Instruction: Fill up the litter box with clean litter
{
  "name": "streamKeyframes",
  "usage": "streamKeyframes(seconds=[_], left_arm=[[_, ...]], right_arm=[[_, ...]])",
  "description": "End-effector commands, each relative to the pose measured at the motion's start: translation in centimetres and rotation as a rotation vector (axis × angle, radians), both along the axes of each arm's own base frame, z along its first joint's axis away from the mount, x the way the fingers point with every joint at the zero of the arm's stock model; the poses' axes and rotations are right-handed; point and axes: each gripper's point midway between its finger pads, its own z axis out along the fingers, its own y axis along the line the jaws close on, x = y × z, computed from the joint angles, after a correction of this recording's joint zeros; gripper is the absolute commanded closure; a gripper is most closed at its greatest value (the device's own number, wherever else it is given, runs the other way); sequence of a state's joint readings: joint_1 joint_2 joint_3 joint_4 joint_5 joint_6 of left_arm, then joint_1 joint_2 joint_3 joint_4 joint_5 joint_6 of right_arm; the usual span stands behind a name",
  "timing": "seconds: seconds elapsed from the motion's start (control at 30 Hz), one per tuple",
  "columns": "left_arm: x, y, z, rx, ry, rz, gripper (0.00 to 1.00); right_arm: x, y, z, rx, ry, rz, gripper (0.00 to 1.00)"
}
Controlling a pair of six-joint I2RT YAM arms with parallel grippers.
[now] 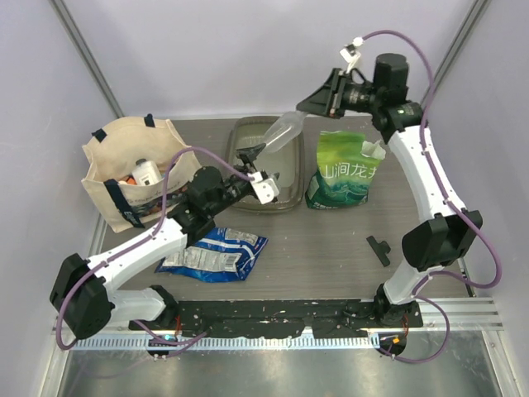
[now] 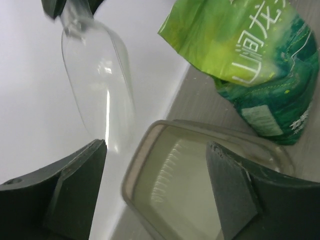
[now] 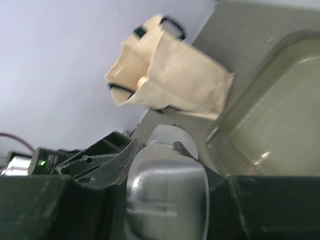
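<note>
The litter box (image 1: 266, 175) is a smoky translucent tray at the back centre of the table; its inside looks bare. The clean litter is out of view. High over the back right, my right gripper (image 1: 332, 93) is shut on the handle end of a clear plastic scoop (image 1: 285, 132), which slants down toward the box. In the right wrist view the scoop (image 3: 167, 192) sits between my dark fingers. My left gripper (image 1: 250, 159) hangs open over the box by the scoop's tip, with its fingers (image 2: 75, 192) wide apart. Below them lies the box rim (image 2: 131, 172).
A green-and-white printed bag (image 1: 343, 169) stands upright just right of the box. A beige tote bag (image 1: 136, 169) with items inside stands at the left. A blue crinkly packet (image 1: 216, 252) lies in front of the box. A small black part (image 1: 380, 249) lies at the right.
</note>
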State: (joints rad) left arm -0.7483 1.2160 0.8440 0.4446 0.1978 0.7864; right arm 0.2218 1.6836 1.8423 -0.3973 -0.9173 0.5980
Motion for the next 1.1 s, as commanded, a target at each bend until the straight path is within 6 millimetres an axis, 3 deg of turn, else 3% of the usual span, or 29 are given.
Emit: streamKeyframes(seconds=[0.0,0.03,0.07,0.1,0.13,0.2,0.23,0.27,0.3,0.37,0.5,0.53,0.57,0.63,0.67,0.7,0.87,0.97,1.07], left_arm=[[-0.3,-1.1,3.5,-0.146,0.206,-0.027,0.13],[-0.9,-1.8,4.9,-0.163,0.219,-0.076,0.09],[-1.1,-2.3,4.6,-0.156,0.254,-0.099,0.09],[-1.1,-3.0,4.1,-0.159,0.297,-0.123,0.08],[-1.6,-3.8,4.9,-0.164,0.3,-0.172,0.08],[-1.0,-5.3,3.6,-0.162,0.384,-0.196,0.07],[-1.0,-6.1,4.5,-0.172,0.393,-0.23,0.07],[-0.9,-6.7,4.1,-0.161,0.42,-0.249,0.07],[-0.9,-7.4,4.0,-0.163,0.441,-0.269,0.07],[0.0,-9.1,3.0,-0.166,0.471,-0.304,0.07],[2.1,-12.0,1.6,-0.182,0.548,-0.327,0.07],[2.8,-12.6,2.9,-0.199,0.532,-0.332,0.08],[4.3,-13.5,0.8,-0.188,0.574,-0.292,0.09],[5.7,-14.3,2.5,-0.223,0.581,-0.276,0.11],[6.3,-14.9,1.6,-0.212,0.593,-0.274,0.12],[6.6,-15.3,2.3,-0.221,0.579,-0.28,0.12],[6.8,-15.9,2.5,-0.223,0.565,-0.306,0.14],[5.8,-16.4,2.1,-0.171,0.554,-0.375,0.22],[5.0,-16.7,1.6,-0.147,0.578,-0.412,0.36]], right_arm=[[2.7,-6.8,6.5,-0.031,-0.251,-0.205,0.99],[3.2,-8.0,6.8,-0.037,-0.256,-0.232,0.99],[4.0,-10.6,7.8,-0.045,-0.279,-0.294,0.99],[4.4,-11.9,7.9,-0.062,-0.296,-0.324,0.99],[4.5,-13.2,8.0,-0.079,-0.297,-0.357,0.99],[5.1,-17.2,8.7,-0.14,-0.332,-0.498,0.99],[5.0,-18.7,8.3,-0.217,-0.365,-0.539,0.99],[5.4,-20.8,8.0,-0.282,-0.373,-0.634,0.99],[4.6,-22.0,8.5,-0.341,-0.413,-0.674,0.99],[4.0,-23.7,7.0,-0.489,-0.417,-0.71,0.99],[1.8,-24.4,4.0,-0.646,-0.372,-0.64,0.99],[1.0,-24.5,3.1,-0.686,-0.36,-0.61,0.99],[0.9,-24.7,3.0,-0.714,-0.371,-0.608,0.99],[0.5,-24.8,3.5,-0.726,-0.392,-0.611,0.99],[0.3,-24.8,3.6,-0.741,-0.409,-0.602,0.99],[0.4,-25.1,3.8,-0.743,-0.415,-0.62,0.99],[-0.5,-24.7,1.0,-0.759,-0.341,-0.558,0.99],[-0.7,-24.1,-0.8,-0.759,-0.309,-0.501,0.99],[-0.5,-23.8,-1.4,-0.74,-0.297,-0.479,0.99]])
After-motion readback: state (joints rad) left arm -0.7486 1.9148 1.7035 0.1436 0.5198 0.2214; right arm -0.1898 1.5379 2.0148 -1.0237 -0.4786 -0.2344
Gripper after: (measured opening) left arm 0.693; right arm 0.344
